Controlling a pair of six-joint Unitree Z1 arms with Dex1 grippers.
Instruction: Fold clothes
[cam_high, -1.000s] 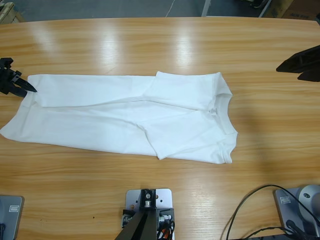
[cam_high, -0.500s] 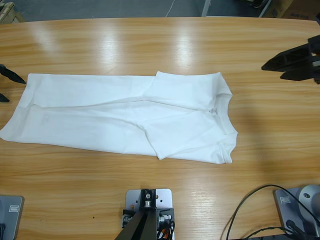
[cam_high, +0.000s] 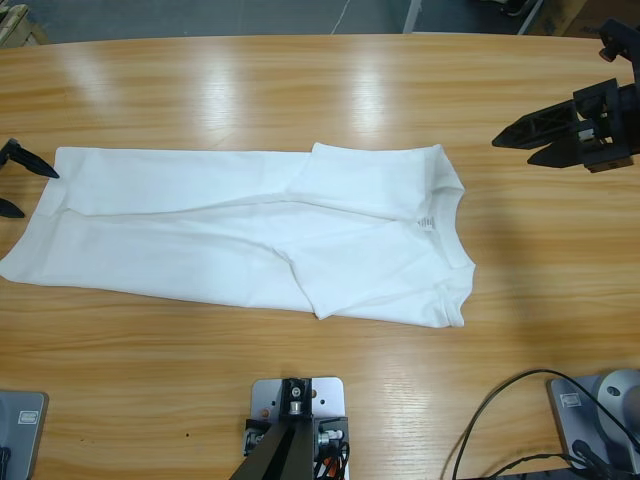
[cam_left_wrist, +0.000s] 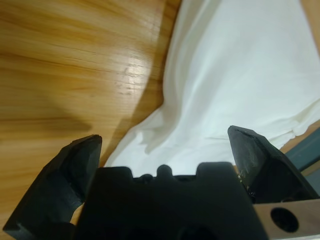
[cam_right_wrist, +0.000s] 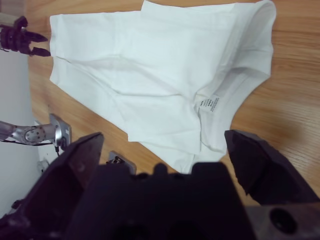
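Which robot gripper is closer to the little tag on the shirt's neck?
The right gripper. It hovers open over bare table beyond the collar, not far from the tag. The left gripper is open at the T-shirt's bottom hem, the far end from the tag.

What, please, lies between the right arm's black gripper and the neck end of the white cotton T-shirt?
Only bare wooden table: the high view shows nothing between the right gripper and the white cotton T-shirt.
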